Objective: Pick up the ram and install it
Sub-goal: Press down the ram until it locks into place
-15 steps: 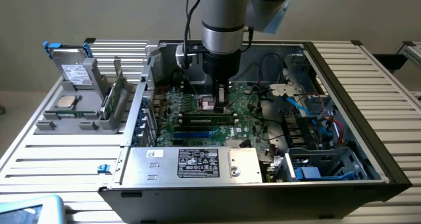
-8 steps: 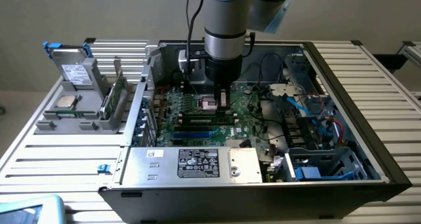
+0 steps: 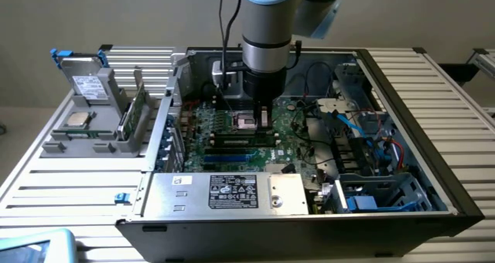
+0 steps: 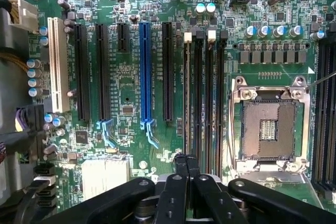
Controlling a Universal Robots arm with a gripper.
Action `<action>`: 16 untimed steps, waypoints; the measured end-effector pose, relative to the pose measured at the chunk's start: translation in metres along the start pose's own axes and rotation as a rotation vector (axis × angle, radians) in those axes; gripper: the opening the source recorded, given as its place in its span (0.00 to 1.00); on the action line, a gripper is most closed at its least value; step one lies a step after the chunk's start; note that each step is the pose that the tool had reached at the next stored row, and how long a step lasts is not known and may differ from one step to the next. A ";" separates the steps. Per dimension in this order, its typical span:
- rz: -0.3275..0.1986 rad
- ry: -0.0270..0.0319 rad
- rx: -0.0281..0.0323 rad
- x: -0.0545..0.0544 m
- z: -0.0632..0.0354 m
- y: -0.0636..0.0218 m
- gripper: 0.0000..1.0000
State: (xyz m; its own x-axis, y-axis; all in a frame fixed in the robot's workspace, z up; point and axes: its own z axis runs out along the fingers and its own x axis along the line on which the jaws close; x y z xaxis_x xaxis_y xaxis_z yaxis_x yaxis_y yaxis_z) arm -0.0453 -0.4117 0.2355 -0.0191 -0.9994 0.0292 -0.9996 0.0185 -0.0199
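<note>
Clenched tight with nothing between them, the jaws of the gripper (image 4: 185, 162) meet as two black matte fingertips (image 4: 180, 162) pressed together, hanging over the board's long memory slots (image 4: 203, 93). In the exterior view the gripper (image 3: 261, 115) points straight down into the open case (image 3: 402, 89), just above the square socket (image 3: 247, 122).

Beside the fingertips, in the wrist view, that socket (image 4: 269, 124) shows a dark pin field inside a shiny metal frame. The slots are thin black channels with pale latches at one end. Farther across the glossy green motherboard (image 4: 126, 103) stand long black expansion slots, one blue slot (image 4: 145, 77) and one white one (image 4: 58, 64), with small round silver-topped capacitors dotted around.

Well apart from the arm, outside the case at the exterior view's left, the ram (image 3: 128, 115) stands on edge in a grey plastic holder (image 3: 85, 144): a thin green stick, tilted slightly. A flat silver chip (image 3: 76, 120) lies near it, and a grey boxy drive (image 3: 91, 86) with blue handles leans behind.
</note>
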 end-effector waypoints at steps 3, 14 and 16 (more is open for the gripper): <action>0.000 -0.0003 0.0001 -0.001 0.0007 0.0000 0.11; 0.001 -0.0002 0.0000 -0.003 0.0049 0.0002 0.11; 0.001 0.0001 -0.0001 -0.003 0.0060 0.0002 0.11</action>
State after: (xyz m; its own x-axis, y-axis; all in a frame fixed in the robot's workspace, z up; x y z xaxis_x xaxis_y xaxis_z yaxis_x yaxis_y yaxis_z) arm -0.0453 -0.4090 0.2294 -0.0204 -0.9994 0.0293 -0.9996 0.0198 -0.0198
